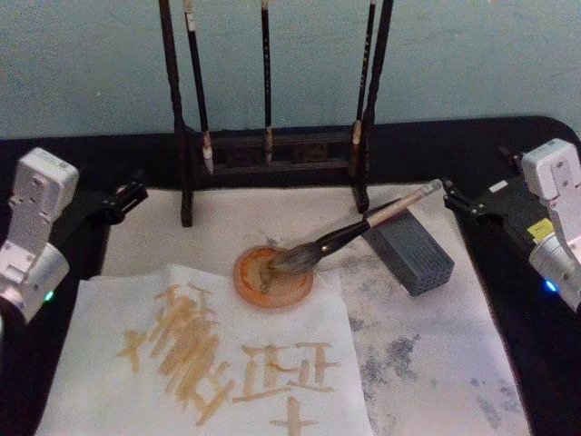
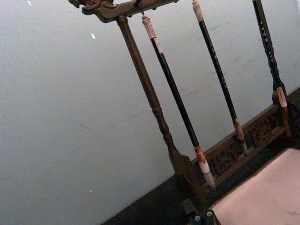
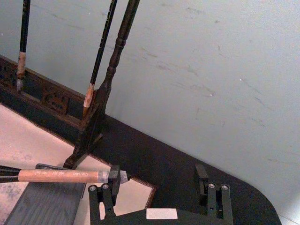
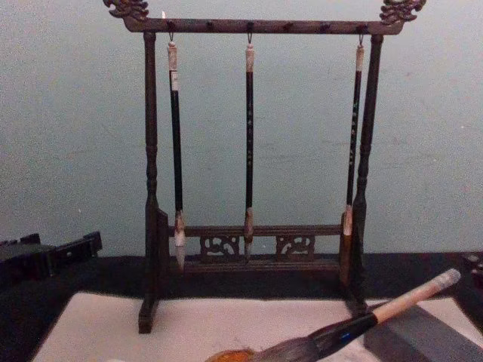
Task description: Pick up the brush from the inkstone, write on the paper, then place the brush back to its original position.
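Brush [image 1: 359,229], beige handle and black collar, rests bristles on inkstone [image 1: 289,296]; right claw [image 3: 157,172] gapes empty, left claw [image 1: 130,194] likewise.

We are making out ochre brushed characters on the white sheet [image 1: 236,327] and faint lettering on the brush [image 3: 61,176] handle, but reading neither.

Robot test bench staged as calligraphy desk. Bare pale blue-grey wall [image 4: 75,151] close behind. Black-covered tabletop [image 1: 508,136]. Carved wooden brush rack [image 4: 149,151] with three hanging brushes [image 4: 248,136], stained felt mat [image 1: 436,345], paper [image 1: 100,327] with ochre strokes, orange inkstone [image 1: 250,289], thick brush [image 1: 363,222] with bristles on it. White left arm [image 1: 36,227] and right arm [image 1: 556,200] flank setup.
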Controlling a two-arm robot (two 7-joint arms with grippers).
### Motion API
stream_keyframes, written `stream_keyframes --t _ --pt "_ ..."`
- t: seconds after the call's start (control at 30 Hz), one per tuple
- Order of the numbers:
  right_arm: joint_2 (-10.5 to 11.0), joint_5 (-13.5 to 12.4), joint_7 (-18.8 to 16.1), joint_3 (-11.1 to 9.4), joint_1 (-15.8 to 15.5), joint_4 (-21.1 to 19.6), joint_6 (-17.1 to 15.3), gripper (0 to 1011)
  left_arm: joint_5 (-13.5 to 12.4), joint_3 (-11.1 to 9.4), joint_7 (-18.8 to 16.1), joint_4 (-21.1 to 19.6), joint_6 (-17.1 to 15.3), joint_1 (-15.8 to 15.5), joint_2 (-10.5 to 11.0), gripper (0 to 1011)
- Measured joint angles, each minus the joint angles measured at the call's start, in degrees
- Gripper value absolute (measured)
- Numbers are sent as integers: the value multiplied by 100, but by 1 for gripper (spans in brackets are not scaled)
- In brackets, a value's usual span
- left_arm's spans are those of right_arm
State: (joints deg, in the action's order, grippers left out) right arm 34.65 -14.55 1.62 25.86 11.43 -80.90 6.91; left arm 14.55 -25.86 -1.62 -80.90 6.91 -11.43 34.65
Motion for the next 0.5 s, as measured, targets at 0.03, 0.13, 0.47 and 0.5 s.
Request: stream_keyframes --t 0.03,0.13,0.47,0.5 --pt "0 0 0 0 0 0 0 1006 0 0 0 0 0 0 0 1000" --pt "0 0 0 0 0 0 0 1008 0 0 0 0 0 0 0 1002" --pt "0 0 0 0 0 0 0 1006 0 0 0 0 0 0 0 1002" --pt "0 0 0 0 0 0 0 1008 0 0 0 0 0 0 0 1000"
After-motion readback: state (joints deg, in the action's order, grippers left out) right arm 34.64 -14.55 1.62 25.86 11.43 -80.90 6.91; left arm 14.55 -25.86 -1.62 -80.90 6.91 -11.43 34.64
